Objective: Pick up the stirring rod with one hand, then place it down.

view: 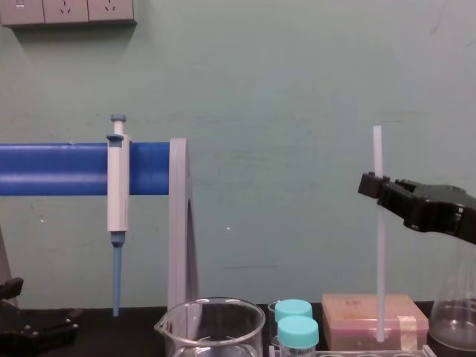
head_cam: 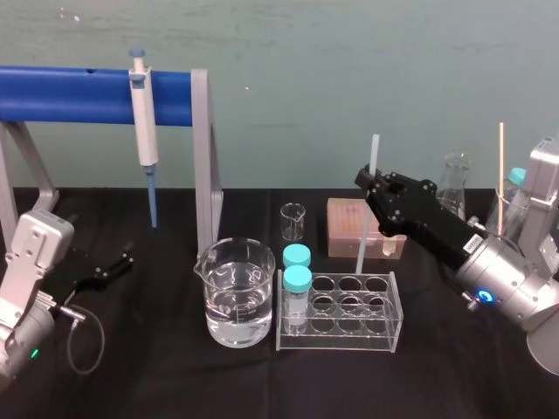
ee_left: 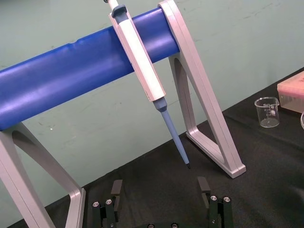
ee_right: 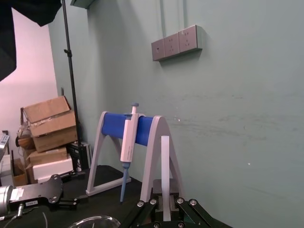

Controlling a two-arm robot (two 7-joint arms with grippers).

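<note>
The stirring rod (head_cam: 368, 209) stands upright over the right half of the table (head_cam: 157, 375). The right gripper (head_cam: 370, 185) holds it, fingers closed on the rod above its middle. The rod's lower end hangs at the back row of the clear tube rack (head_cam: 384, 330), in front of the pink box (head_cam: 345, 218). I cannot tell whether it touches the rack.

The left gripper (head_cam: 109, 266) sits low near the table's left edge, with its fingers (ee_left: 116, 189) spread wide and holding nothing.

The small beaker (ee_left: 268, 111) carries printed marks that are too small to read.

The table is covered in black cloth and backs onto a teal wall (head_cam: 349, 70). A row of sockets (view: 71, 10) is mounted high on the wall. A white-and-blue pipette (head_cam: 144, 131) hangs from a blue-barred stand (head_cam: 70, 94) at the back left. Cardboard boxes (ee_right: 47, 123) are stacked farther off in the room.
</note>
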